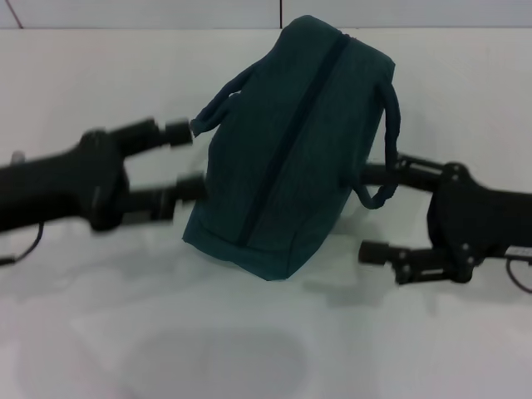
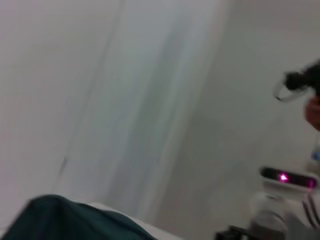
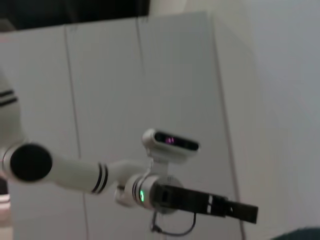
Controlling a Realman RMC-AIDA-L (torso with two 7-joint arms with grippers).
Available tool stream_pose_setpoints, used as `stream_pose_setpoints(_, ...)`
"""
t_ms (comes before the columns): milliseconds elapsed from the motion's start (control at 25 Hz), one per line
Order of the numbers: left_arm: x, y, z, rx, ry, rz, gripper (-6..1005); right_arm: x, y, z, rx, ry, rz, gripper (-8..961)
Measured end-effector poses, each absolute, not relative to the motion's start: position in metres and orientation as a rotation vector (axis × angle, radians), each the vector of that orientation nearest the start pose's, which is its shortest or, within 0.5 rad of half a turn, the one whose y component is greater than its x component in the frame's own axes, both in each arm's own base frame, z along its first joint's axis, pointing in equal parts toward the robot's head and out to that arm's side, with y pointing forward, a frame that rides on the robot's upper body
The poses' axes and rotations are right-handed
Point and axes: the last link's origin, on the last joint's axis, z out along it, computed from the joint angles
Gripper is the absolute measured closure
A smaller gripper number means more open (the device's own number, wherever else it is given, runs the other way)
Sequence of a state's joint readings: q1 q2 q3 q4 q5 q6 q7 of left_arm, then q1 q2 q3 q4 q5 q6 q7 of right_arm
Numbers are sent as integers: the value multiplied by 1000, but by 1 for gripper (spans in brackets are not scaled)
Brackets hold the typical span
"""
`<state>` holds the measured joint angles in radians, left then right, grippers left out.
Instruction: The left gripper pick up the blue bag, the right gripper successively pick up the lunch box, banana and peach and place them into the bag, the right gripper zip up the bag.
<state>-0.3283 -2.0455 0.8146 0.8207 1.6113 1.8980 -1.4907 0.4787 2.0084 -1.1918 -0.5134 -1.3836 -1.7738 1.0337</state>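
**Teal fabric bag sitting between two spread claws**

Dark teal cloth is filling the middle of the head view: the blue bag point(image 1: 287, 158) is resting on the white table point(image 1: 249, 349), tilted, with its dark zipper line running along the top face from the far end to the near corner. One padded loop handle is drooping down the side facing the robot's right, and the other is reaching out toward the robot's left.

The left gripper point(image 1: 184, 160) is lying level on the left side of the bag, its two fingers spread apart. The upper finger is meeting the end of the left handle, and the lower finger is sitting right against the bag's side wall; neither is actually gripping. The right gripper point(image 1: 370, 212) is lying on the other side, fingers also apart: the far finger is reaching over the bag's edge in front of the hanging handle, while the near finger is ending just beside the bag without touching it.

The left wrist view is catching only a corner of teal fabric at its edge against a pale wall. The right wrist view is showing the other arm stretched out, white and then black, in front of white wall panels.
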Motion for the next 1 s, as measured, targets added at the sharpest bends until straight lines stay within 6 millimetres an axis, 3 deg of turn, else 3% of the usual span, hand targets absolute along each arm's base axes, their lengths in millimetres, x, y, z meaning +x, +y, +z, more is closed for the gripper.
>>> stream_pose_setpoints(120,-251,257,54,-2742,-447,-1213,129,220,285,-13,-2845,92,1201,76)
stream_pose_setpoints(360,-257,245,52,-2784,-469,-1213,131,226,275,-27,-2876,55,1169,75)
stream_pose_setpoints(1000,-259,244,52,-2809,-496,-1207,133,227,278,-29,-2855,68,1161,77)
